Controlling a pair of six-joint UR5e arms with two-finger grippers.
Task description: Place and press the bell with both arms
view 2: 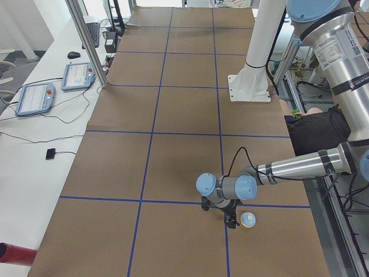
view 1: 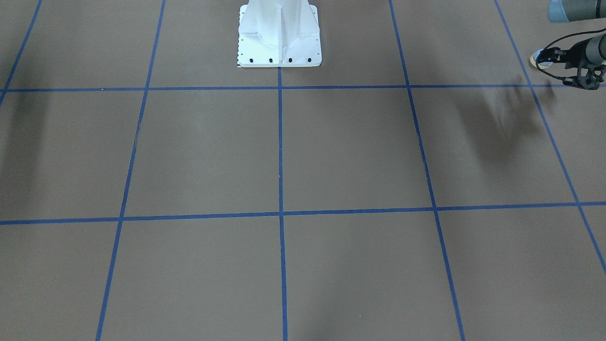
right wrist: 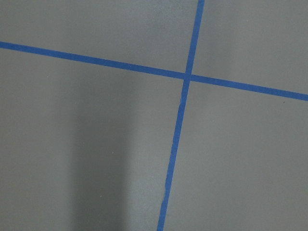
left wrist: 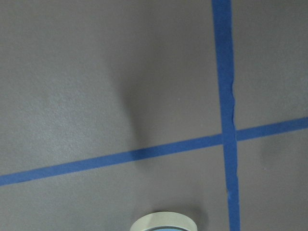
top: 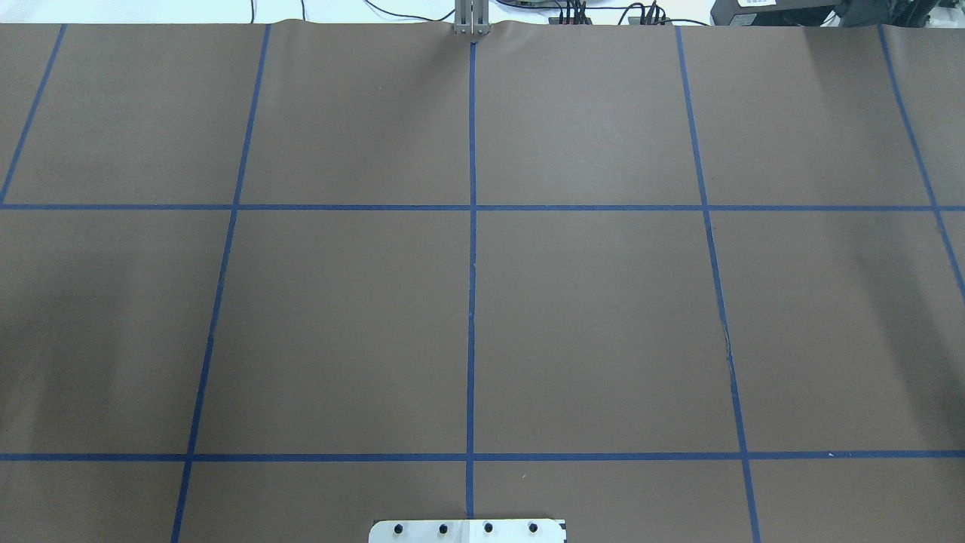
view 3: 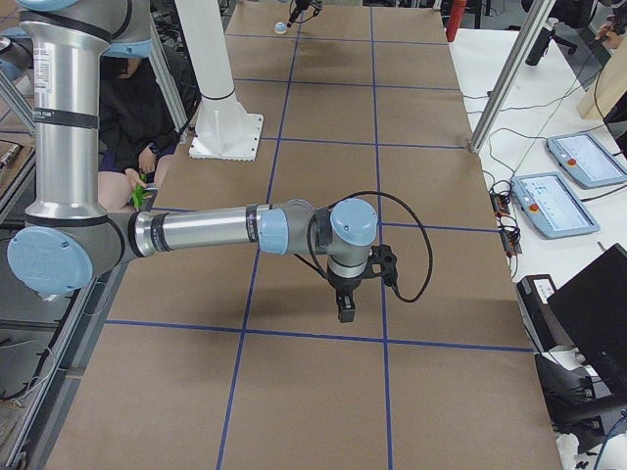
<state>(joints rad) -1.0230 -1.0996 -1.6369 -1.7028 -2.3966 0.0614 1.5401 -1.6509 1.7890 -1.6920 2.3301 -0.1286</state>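
Note:
The bell (view 2: 248, 219), a small light-blue dome with a cream base and button, stands on the brown table at its left end. It also shows in the front view (view 1: 539, 59), far off in the right-side view (view 3: 281, 26), and as a rim at the bottom of the left wrist view (left wrist: 163, 222). My left gripper (view 2: 232, 222) points down right beside the bell, also seen at the frame edge (view 1: 551, 59). I cannot tell if it is open or shut. My right gripper (view 3: 345, 311) hangs over the table's right part; I cannot tell its state. The right wrist view shows only table and tape.
The white pedestal (view 1: 279, 42) stands at the robot's edge of the table (top: 603, 317), which is marked with blue tape lines. A seated person (view 2: 314, 124) is beside the robot. A side bench holds teach pendants (view 2: 34, 98), with a metal post (view 2: 86, 40) and a red cylinder (view 2: 14, 254).

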